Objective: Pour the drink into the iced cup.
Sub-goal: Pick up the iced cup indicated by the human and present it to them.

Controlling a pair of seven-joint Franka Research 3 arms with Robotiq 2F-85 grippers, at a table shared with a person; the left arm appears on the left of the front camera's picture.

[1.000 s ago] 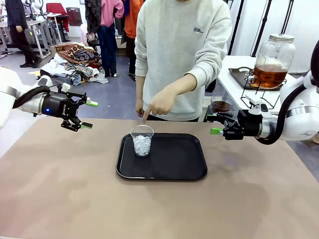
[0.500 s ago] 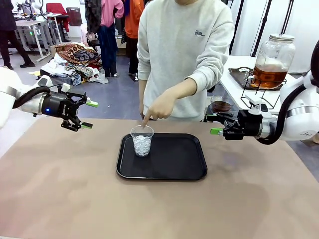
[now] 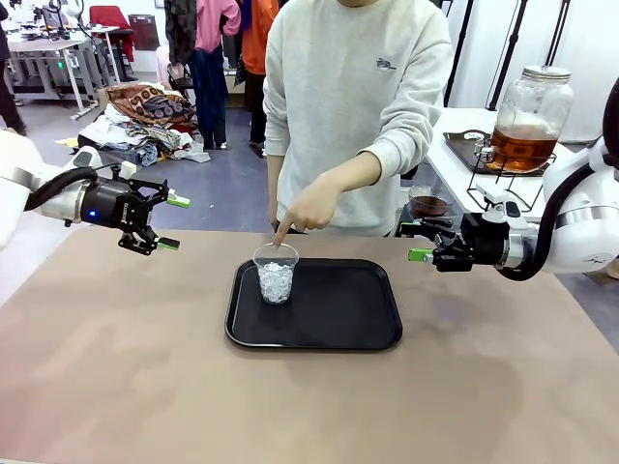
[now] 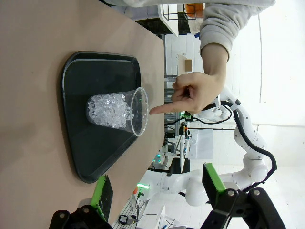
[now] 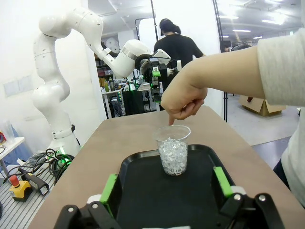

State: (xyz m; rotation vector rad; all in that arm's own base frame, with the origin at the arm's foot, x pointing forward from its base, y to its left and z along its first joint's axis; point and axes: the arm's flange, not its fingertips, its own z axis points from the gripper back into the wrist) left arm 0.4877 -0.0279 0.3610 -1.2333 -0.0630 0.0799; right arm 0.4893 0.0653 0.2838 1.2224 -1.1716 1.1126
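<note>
The iced cup [image 3: 276,274], a clear plastic cup holding crushed ice, stands upright on the left part of a black tray [image 3: 319,342]. A person's hand [image 3: 308,206] points a finger down at its rim. The drink [image 3: 520,146], amber liquid in a large glass jar with a metal lid, sits on a side table at the far right. My left gripper [image 3: 173,222] hovers open to the left of the tray. My right gripper [image 3: 415,243] hovers open to the right of it. The cup [image 4: 116,110] [image 5: 173,151] lies ahead of both open grippers [image 4: 157,188] [image 5: 164,185], which hold nothing.
A small bowl [image 3: 428,204] of dark liquid stands behind my right gripper. The jar rests on a wire stand over a dark tray [image 3: 464,147]. The person stands at the table's far edge. Brown tabletop lies bare around the tray.
The person's body and pointing hand shifted slightly above the cup. Both arms stayed where they were, grippers open.
</note>
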